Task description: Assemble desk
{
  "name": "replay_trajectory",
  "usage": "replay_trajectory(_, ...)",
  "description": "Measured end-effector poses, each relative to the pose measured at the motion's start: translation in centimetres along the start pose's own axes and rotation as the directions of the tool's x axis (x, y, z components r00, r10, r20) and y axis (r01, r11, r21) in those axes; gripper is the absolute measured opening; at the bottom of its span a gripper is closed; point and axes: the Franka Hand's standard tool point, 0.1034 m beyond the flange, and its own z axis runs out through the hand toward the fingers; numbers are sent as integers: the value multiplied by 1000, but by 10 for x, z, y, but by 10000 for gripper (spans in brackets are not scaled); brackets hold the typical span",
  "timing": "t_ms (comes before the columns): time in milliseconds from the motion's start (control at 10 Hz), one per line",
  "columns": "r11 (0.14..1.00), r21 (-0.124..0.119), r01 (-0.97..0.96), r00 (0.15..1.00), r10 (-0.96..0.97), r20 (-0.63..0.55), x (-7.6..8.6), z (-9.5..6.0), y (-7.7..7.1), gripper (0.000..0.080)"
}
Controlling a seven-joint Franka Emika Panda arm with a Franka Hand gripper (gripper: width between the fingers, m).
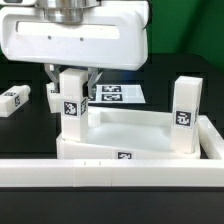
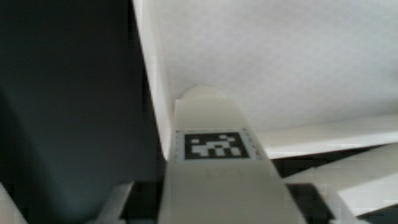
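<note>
You had the white, rimmed tabletop [image 1: 130, 126] lying flat on the black bench [image 1: 25, 128]. Your end effector [image 1: 72, 80] pinched the held leg [image 1: 71, 102] upright at the corner on the exterior view's left. A second leg [image 1: 186, 112] stood at the right corner. Each bore a black-and-white tag [image 2: 217, 146] with no readable writing.

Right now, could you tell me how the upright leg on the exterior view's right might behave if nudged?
That leg looks like stiff plastic, so it probably will not bend. Standing tall and narrow at a tabletop corner, it might tip unless seated firmly. Its square sides should stop rolling.
</note>
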Motion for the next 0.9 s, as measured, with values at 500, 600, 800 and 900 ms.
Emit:
replay_trajectory(500,932,17,-362,932,362,3,0,1,-2,291)
replay_trajectory(600,894,29,-447,894,447,8,0,1,-2,291)
replay_trajectory(800,789,58,-612,791,612,11,2,1,-4,291)
replay_trajectory(900,740,62,-670,742,670,14,2,1,-5,291)
